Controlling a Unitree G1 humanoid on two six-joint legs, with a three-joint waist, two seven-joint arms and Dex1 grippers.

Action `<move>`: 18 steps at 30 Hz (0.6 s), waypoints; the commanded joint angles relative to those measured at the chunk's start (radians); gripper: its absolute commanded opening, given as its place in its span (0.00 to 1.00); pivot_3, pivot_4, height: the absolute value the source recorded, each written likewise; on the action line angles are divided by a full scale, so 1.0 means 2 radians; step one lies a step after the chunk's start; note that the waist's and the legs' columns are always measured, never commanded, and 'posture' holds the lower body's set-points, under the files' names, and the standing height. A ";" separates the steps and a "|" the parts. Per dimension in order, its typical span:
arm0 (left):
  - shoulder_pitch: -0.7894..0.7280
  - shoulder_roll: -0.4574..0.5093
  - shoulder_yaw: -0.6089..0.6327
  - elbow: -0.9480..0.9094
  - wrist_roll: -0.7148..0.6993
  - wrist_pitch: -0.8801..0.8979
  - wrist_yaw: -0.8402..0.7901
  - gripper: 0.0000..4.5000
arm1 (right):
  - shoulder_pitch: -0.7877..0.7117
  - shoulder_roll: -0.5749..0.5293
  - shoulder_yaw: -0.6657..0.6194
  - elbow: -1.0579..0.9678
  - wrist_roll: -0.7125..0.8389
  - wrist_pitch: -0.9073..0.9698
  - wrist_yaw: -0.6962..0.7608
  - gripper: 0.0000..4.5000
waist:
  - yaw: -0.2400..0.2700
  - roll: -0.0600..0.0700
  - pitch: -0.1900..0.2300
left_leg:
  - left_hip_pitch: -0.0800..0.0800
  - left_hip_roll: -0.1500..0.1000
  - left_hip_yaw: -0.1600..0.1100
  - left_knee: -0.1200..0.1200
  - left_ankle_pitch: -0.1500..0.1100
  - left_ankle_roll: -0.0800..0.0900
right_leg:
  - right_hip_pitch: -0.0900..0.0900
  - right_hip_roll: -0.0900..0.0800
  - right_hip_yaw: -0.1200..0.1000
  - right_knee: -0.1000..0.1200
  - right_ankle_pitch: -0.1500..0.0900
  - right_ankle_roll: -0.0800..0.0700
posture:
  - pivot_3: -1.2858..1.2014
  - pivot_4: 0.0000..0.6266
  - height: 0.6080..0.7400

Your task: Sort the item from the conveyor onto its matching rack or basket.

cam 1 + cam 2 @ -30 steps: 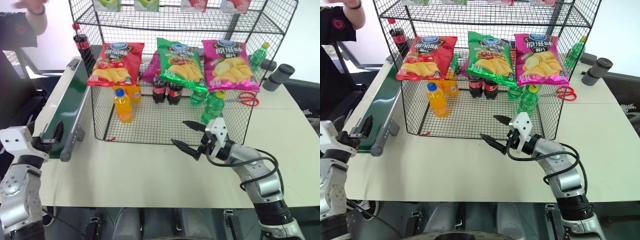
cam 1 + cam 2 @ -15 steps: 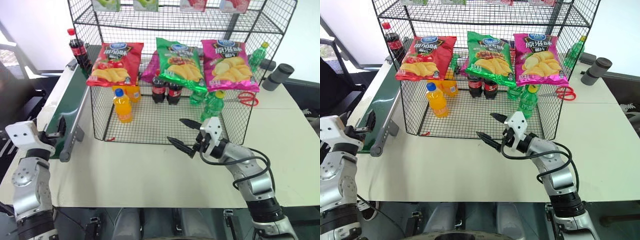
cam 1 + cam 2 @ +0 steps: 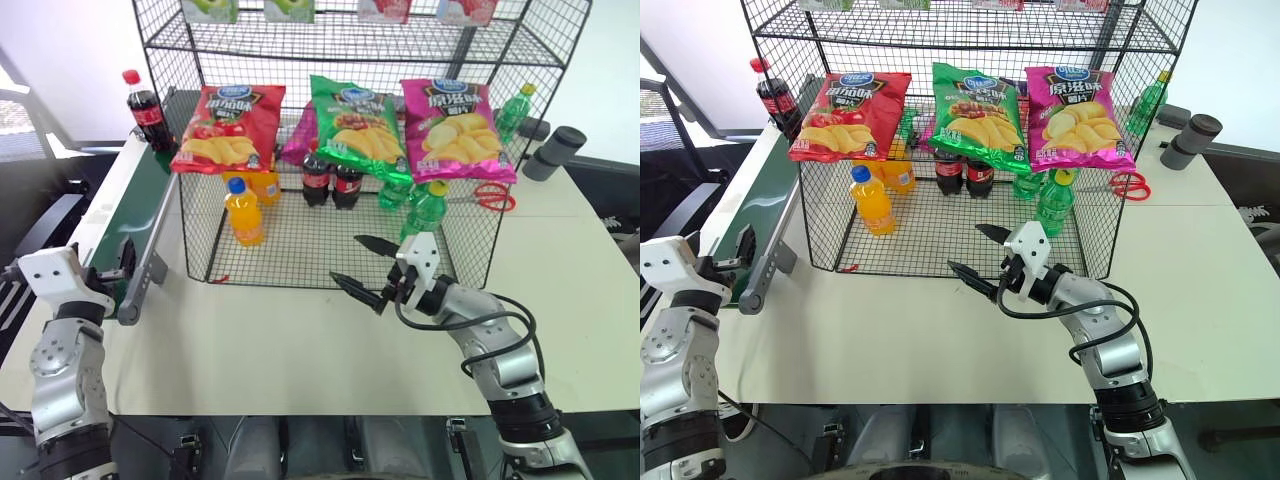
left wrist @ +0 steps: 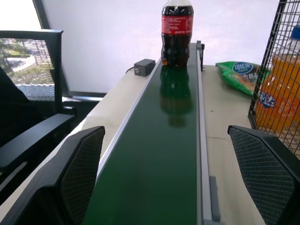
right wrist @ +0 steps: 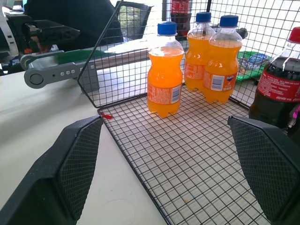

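A small cola bottle (image 3: pixel 141 108) with a red cap and red label stands upright at the far end of the dark green conveyor (image 3: pixel 128 205); the left wrist view looks straight down the belt at the bottle (image 4: pixel 177 33). My left gripper (image 3: pixel 118 262) hovers open at the belt's near end, far from the bottle and holding nothing. The black wire rack (image 3: pixel 330 238) stands to the right of the belt, chip bags hung on its front. My right gripper (image 3: pixel 348 260) is open and empty just in front of the rack's lower front edge.
Inside the rack stand orange-drink bottles (image 3: pixel 245 212), two cola bottles (image 3: pixel 332 180) and green bottles (image 3: pixel 428 210). Red scissors (image 3: pixel 490 197) and a grey cylinder (image 3: pixel 555 152) lie at the table's right. A black chair (image 4: pixel 28 84) stands left of the conveyor.
The cola bottle has travelled a little along the belt towards me. A person's arm at the top left has left the picture. Both grippers stay open and in place.
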 commanded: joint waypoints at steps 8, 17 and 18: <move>0.002 0.008 0.011 0.009 0.000 -0.022 -0.001 1.00 | 0.005 -0.002 0.001 -0.019 0.008 -0.001 0.009 0.99 | 0.000 0.000 0.000 | 0.000 0.000 0.000 0.000 0.000 0.000 | 0.000 0.000 0.000 0.000 0.000 0.000 | 0.52 0.24 1.00; 0.004 0.013 0.013 0.023 0.000 -0.031 -0.005 1.00 | 0.019 -0.005 -0.003 -0.045 0.032 0.009 0.024 0.99 | 0.000 0.000 0.000 | 0.000 0.000 0.000 0.000 0.000 0.000 | 0.000 0.000 0.000 0.000 0.000 0.000 | 0.52 0.24 1.00; 0.004 0.013 0.013 0.025 0.000 -0.032 -0.006 1.00 | 0.021 -0.005 -0.003 -0.049 0.036 0.010 0.026 0.99 | 0.000 0.000 0.000 | 0.000 0.000 0.000 0.000 0.000 0.000 | 0.000 0.000 0.000 0.000 0.000 0.000 | 0.52 0.24 1.00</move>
